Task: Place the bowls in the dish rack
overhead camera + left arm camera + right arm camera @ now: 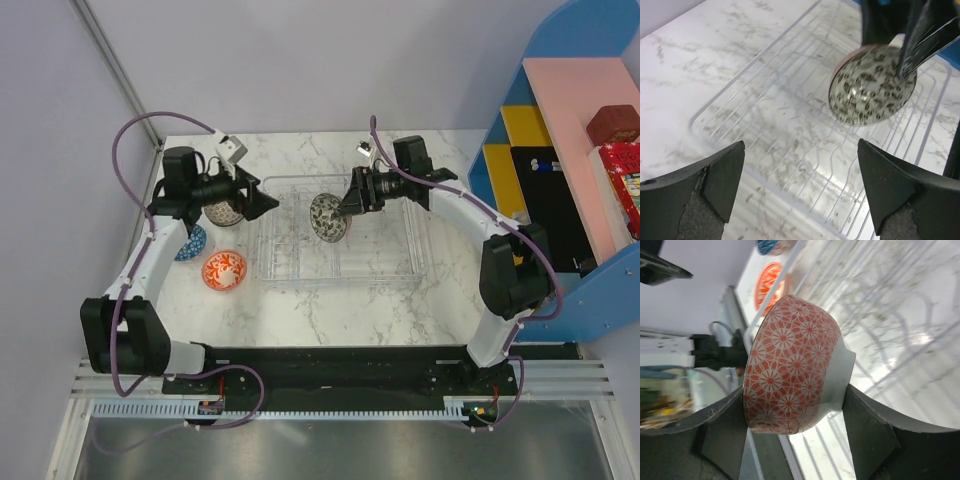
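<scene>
Top external view. Item in hand: red-orange flowered bowl (328, 217), speckled inside, gripped at its rim by the right fingers (348, 207). It is tipped on edge over the middle of the dish rack (390, 262), mouth toward the left arm. The ribs lie straight below, so the right arm looks placed to lower it.

Moving: left fingers (262, 200), spread wide and empty, at the rack's left edge.

On the tabletop (330, 320), left of the rack: orange bowl (224, 270), blue bowl (190, 243), and a third bowl (222, 211) under the left wrist.
</scene>
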